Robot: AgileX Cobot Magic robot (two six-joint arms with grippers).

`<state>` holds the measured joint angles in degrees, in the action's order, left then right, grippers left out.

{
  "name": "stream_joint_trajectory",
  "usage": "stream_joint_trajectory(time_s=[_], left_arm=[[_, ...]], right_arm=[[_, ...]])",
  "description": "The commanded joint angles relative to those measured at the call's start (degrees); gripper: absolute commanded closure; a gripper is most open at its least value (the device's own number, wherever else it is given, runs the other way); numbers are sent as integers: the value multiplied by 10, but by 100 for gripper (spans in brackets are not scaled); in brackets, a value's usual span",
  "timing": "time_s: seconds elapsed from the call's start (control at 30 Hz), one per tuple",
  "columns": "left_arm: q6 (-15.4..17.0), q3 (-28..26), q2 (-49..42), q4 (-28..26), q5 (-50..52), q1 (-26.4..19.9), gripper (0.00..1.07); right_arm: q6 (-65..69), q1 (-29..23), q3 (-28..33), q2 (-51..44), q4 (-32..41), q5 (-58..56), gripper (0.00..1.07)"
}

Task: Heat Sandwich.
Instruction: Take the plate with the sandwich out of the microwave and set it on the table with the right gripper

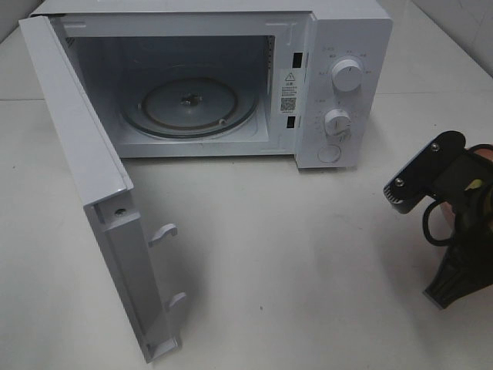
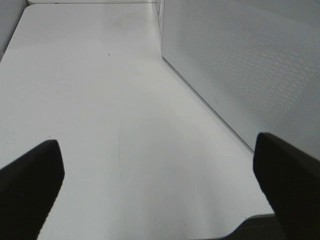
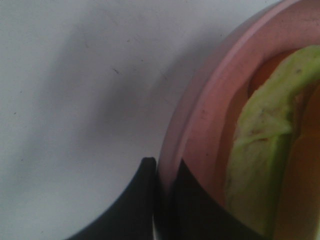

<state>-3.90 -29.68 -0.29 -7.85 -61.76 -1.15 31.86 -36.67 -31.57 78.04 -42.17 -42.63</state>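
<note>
So far: microwave (image 1: 208,85) door (image 1: 85,193) swung wide, turntable (image 1: 189,104) bare. My right jaws pinch the pink plate's (image 3: 200,125) rim at the table's right edge, sandwich (image 3: 265,150) on it. Left jaws spread, empty. Loading, closing, heating remain.

The right arm (image 1: 451,208) reaches in over the right edge of the table, its wrist angled down, and the right gripper (image 3: 165,200) has its two dark fingers (image 3: 132,205) pinched together on the rim of the plate (image 3: 200,125), one finger outside the rim and one inside. The left gripper (image 2: 160,185) is low over the table with its fingers (image 2: 30,185) spread wide apart, nothing between them.
</note>
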Motion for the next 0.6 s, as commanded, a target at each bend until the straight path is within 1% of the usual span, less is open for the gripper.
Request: stream_joint_trajectory(time_s=[0.03,0.1,0.17,0.2,0.3,0.4,0.43,0.47,0.53,0.6], left_arm=[[2,1,-9,-3,3,-3,9],[2,1,-9,-3,3,-3,9],[2,1,-9,-3,3,-3,9],[2,1,-9,-3,3,-3,9],[2,1,-9,-3,3,-3,9],[2,1,-9,-3,3,-3,9],[2,1,-9,-3,3,-3,9],[2,1,-9,-3,3,-3,9],[2,1,-9,-3,3,-3,9],[2,1,-9,-3,3,-3,9]], right_arm=[[22,14,1,9,-24,0,107],[33,40,1,21,-26,15,107],[41,48,1,25,-29,17,107],[63,65,1,30,-46,18,107],[88,95,1,44,-73,26,107],[88,109,1,52,-73,39,107],[88,127,1,58,-73,52,107],[88,127,1,58,-73,52,107],[91,143,-1,64,-73,64,107],[99,169,-6,77,-80,78,107]])
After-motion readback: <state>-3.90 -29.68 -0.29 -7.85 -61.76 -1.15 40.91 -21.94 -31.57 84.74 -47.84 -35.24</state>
